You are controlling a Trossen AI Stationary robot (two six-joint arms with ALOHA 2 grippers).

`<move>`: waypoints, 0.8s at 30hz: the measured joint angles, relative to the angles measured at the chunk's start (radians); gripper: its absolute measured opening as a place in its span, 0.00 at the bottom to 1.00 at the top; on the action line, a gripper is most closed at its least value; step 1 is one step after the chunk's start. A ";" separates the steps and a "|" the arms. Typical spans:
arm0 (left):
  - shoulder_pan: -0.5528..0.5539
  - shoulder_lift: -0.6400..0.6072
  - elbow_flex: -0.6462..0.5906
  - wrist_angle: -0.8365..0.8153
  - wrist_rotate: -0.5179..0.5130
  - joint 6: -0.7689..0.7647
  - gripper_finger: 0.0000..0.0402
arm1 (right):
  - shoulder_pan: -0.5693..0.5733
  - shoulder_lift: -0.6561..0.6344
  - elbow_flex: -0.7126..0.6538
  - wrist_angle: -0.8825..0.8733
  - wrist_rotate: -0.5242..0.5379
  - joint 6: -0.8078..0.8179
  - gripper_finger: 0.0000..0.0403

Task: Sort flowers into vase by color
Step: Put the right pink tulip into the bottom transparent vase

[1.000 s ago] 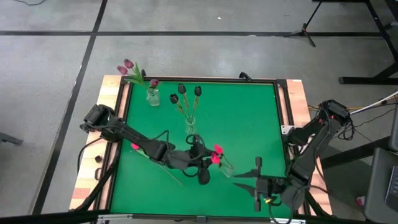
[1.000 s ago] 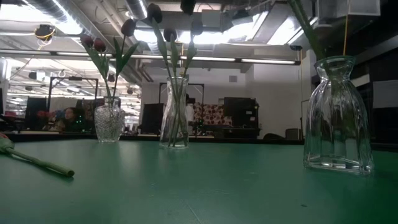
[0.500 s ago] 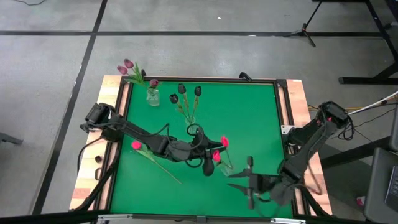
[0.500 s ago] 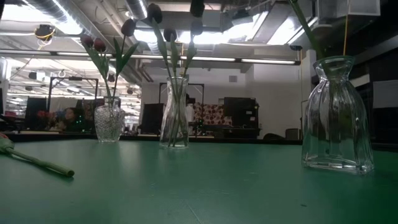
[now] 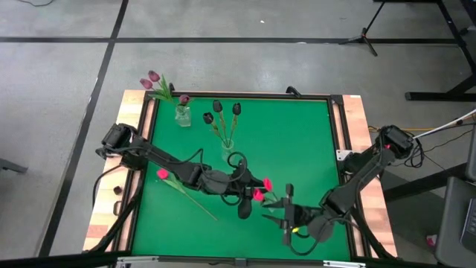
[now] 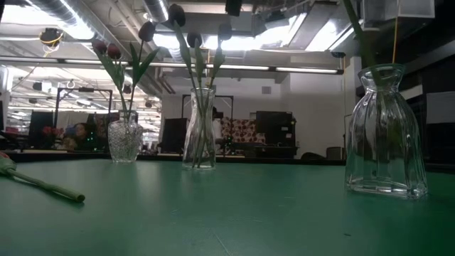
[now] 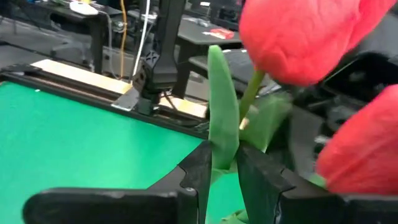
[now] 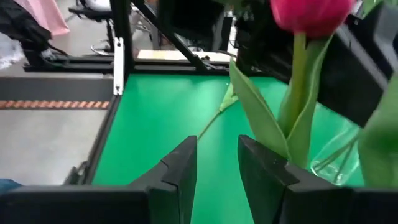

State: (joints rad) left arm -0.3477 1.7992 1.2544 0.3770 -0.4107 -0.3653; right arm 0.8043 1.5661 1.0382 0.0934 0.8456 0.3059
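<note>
While the left gripper [image 7: 225, 168] is clamped on a tulip [image 7: 292, 37], its stem should be lowered straight into the vase [image 6: 384, 131] below.

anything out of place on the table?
One pink tulip lies flat on the green mat at the left, stem running diagonally, while the other flowers stand in vases. The left gripper is shut on a pink tulip stem near the front vase.

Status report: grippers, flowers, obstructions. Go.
Left gripper shut on pink-red tulip at the near vase. Right gripper open, empty, close beside it. One pink-red tulip on the mat. Arms crowded.
</note>
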 joint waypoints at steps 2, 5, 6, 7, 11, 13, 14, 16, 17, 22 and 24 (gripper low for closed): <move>0.001 0.000 0.002 0.002 0.028 -0.009 0.18 | 0.000 0.000 0.004 -0.027 0.000 0.001 0.29; 0.003 0.000 0.002 -0.007 0.062 -0.021 0.18 | 0.000 0.000 0.005 -0.044 0.008 0.004 0.29; 0.002 0.000 0.002 -0.007 0.064 -0.021 0.18 | 0.000 0.000 0.005 -0.043 0.007 0.004 0.29; 0.001 0.000 0.002 -0.008 0.065 -0.021 0.18 | 0.001 0.000 0.005 -0.041 0.000 0.004 0.29; 0.000 0.000 0.002 -0.010 0.066 -0.027 0.18 | -0.002 0.002 0.005 -0.042 -0.029 0.028 0.29; 0.001 0.000 0.002 -0.010 0.066 -0.027 0.18 | -0.013 0.009 0.005 -0.041 -0.031 0.035 0.29; 0.001 0.000 0.002 -0.010 0.066 -0.028 0.18 | -0.014 0.014 0.005 -0.042 -0.031 0.037 0.29; 0.001 0.000 0.002 -0.010 0.066 -0.044 0.18 | -0.023 0.022 0.005 -0.042 -0.028 0.040 0.29; 0.001 0.000 0.002 -0.011 0.066 -0.051 0.18 | -0.028 0.026 0.005 -0.042 -0.027 0.042 0.29; -0.002 0.000 0.003 -0.038 0.065 -0.064 0.18 | -0.032 0.029 0.005 -0.042 0.010 0.064 0.29; -0.006 0.000 0.003 -0.040 0.062 -0.078 0.18 | -0.031 0.029 0.005 -0.042 0.065 0.075 0.29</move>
State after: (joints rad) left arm -0.3535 1.7996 1.2575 0.3372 -0.3485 -0.4432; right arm 0.7734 1.5951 1.0431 0.0510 0.9102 0.3805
